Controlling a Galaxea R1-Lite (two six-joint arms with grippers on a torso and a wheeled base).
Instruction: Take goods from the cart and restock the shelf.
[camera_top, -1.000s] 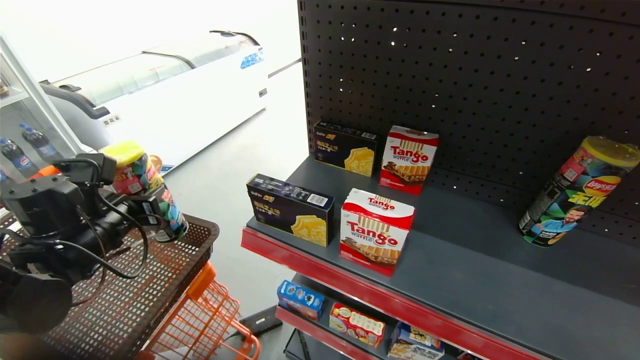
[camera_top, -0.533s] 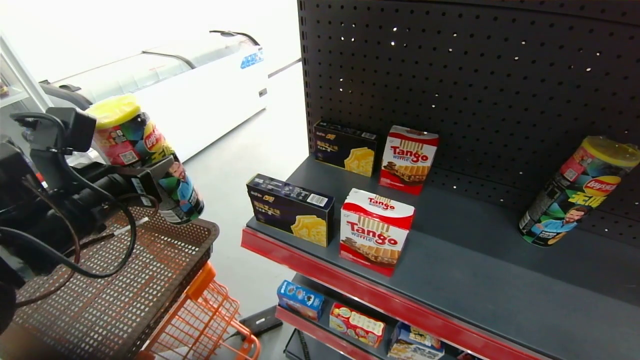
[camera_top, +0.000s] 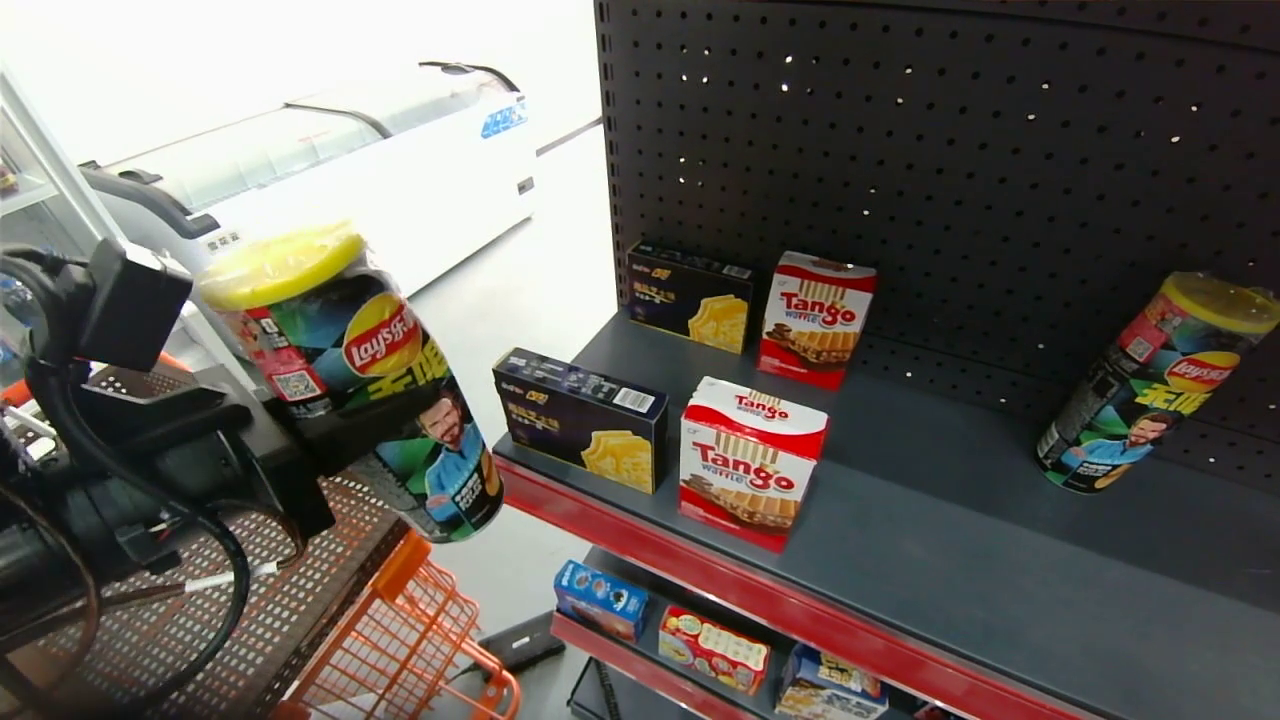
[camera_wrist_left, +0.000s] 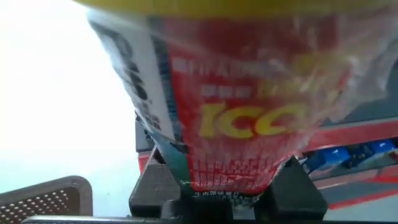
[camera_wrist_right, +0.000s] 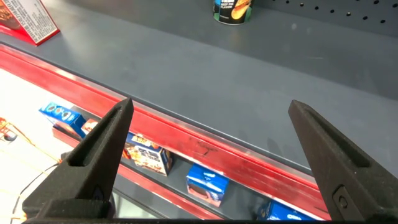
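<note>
My left gripper is shut on a chip can with a yellow lid, held tilted above the brown cart basket, just left of the shelf's red front edge. In the left wrist view the can sits between the dark fingers. A second chip can stands upright near the pegboard at the shelf's far right; its base appears in the right wrist view. My right gripper is open in front of the grey shelf board, nothing between its fingers.
Two dark cracker boxes and two red-and-white wafer boxes stand on the shelf's left part. The shelf is bare between them and the far can. An orange cart frame sits below the basket. Lower shelves hold small boxes.
My left arm has lifted the chip can out of the cart and carried it right, toward the shelf edge and closer to the head camera.
</note>
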